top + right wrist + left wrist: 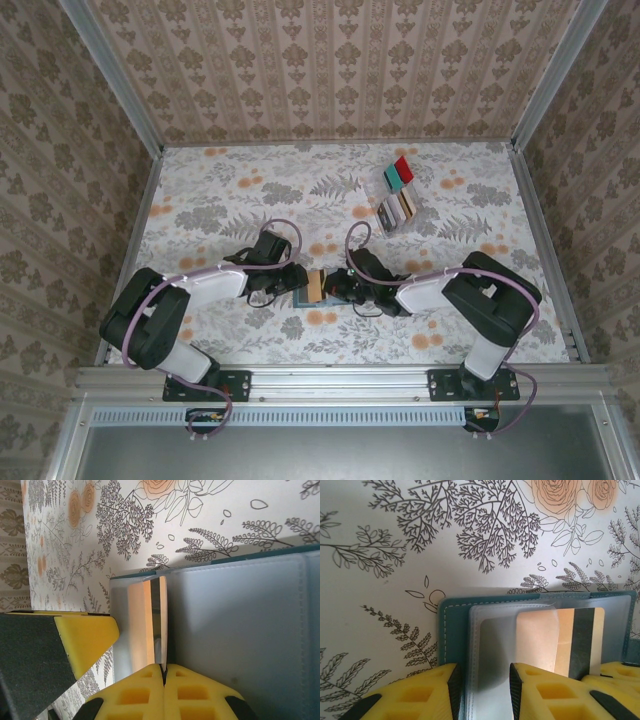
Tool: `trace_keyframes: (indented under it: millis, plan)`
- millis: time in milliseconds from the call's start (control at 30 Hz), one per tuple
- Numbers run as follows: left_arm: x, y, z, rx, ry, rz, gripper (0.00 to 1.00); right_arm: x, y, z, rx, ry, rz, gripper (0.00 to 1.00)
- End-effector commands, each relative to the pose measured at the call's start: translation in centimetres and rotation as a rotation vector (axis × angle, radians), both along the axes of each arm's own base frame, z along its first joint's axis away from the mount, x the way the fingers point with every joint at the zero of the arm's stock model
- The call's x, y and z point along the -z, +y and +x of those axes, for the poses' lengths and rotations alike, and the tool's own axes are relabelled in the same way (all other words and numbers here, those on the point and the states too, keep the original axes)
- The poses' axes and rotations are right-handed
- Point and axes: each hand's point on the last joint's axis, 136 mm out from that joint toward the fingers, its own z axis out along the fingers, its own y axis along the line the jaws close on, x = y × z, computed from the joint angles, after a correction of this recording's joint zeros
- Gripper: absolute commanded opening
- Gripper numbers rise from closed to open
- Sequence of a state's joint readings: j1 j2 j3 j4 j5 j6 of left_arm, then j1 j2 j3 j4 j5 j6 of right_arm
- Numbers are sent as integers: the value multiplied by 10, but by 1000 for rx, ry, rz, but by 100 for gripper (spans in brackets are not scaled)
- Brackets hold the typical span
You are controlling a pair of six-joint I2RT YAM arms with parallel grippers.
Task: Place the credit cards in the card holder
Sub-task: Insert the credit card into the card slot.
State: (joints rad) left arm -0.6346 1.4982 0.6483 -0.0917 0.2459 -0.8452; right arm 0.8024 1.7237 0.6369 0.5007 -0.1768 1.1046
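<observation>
The card holder (304, 299) lies open on the table between the two arms, with a teal cover (451, 630) and a frosted plastic sleeve (490, 640) inside. A tan credit card (580, 635) with a dark stripe sits partly inside that sleeve. My right gripper (164, 669) is shut on this card (161, 615), seen edge-on at its near edge. My left gripper (485, 690) is low over the holder with its jaws partly apart. One of its fingers is by the sleeve's left edge and the other is over the sleeve. In the top view both grippers (298, 280) (338, 285) meet at the card (316, 284).
A clear tray (398, 195) stands at the back right, holding red and teal pieces and several more cards (397, 210). Patterned walls close in the table on three sides. The left gripper's yellow finger (85, 637) sits close beside the right one.
</observation>
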Motion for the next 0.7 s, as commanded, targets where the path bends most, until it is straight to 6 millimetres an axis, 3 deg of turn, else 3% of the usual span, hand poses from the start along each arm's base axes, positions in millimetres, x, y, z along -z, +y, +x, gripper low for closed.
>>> trace_keyframes:
  millis: [0,300,467,567,667]
  plan:
    - [10,-1,-9,2,40,14,34,15,6,-13,-46,65,-46,3]
    - [8,1,-9,0,32,22,34,4,-5,-9,-55,44,-162,27]
    - [6,1,-8,1,27,21,33,3,-4,-8,-74,43,-195,28]
    - [6,2,-9,-1,27,19,33,4,0,-8,-92,47,-196,16]
    - [5,1,-8,-4,22,13,34,5,5,-7,-110,53,-200,15]
